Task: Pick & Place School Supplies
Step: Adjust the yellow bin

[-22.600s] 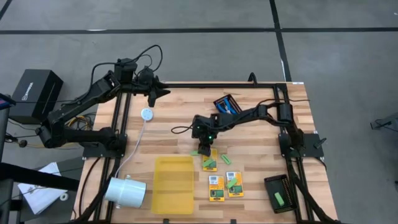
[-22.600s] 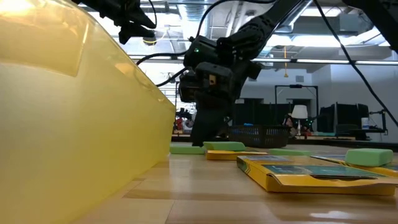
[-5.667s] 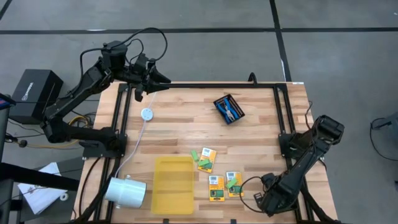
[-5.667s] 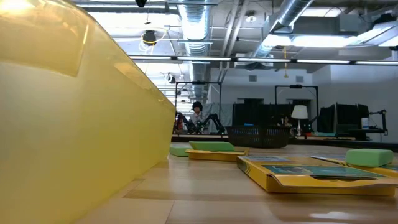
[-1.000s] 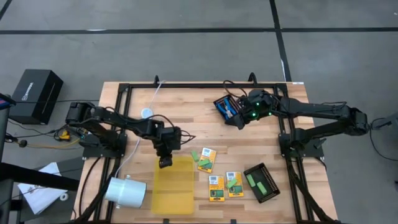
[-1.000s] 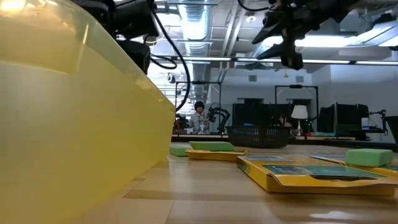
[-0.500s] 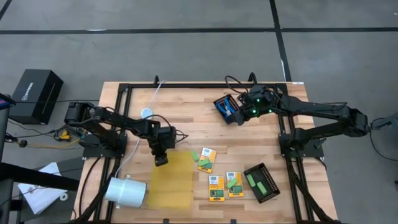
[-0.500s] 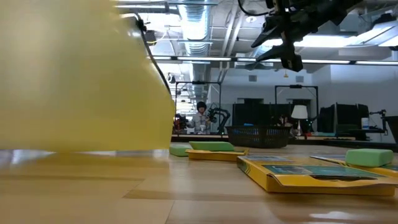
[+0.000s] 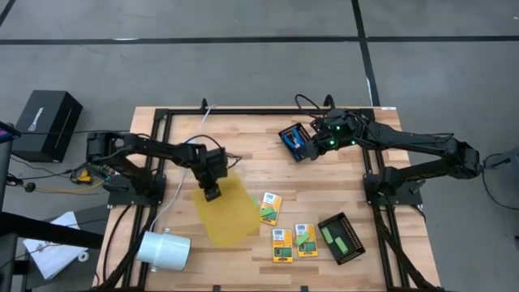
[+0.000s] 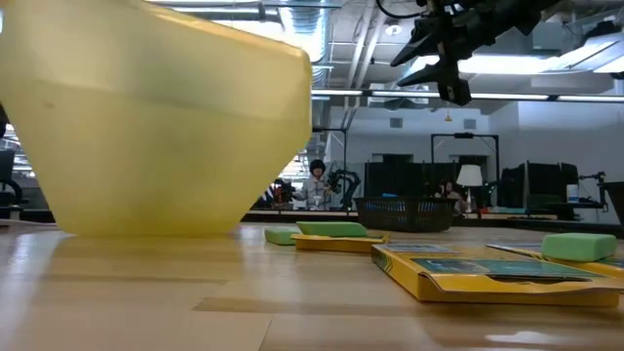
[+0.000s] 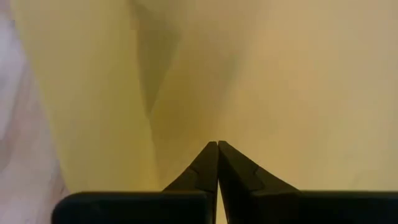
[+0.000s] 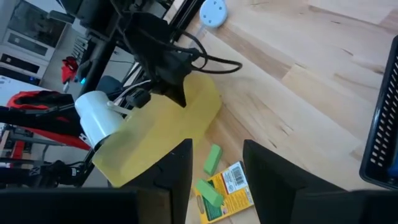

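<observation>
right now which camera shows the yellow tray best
The high view: the whole yellow tray shows, skewed on the table, the left gripper pinching its edge. The low view shows only its side wall, the left wrist view a close yellow surface, the right wrist view it partly, from afar.

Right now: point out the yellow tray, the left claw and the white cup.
yellow tray (image 9: 229, 212), high view, middle of its floor.
left claw (image 9: 212, 195), high view, tip, shut on the tray's edge.
white cup (image 9: 165, 250), high view, its side.

Two dark jointed arms trailing black cables; a green light glows on the right wrist.
</observation>
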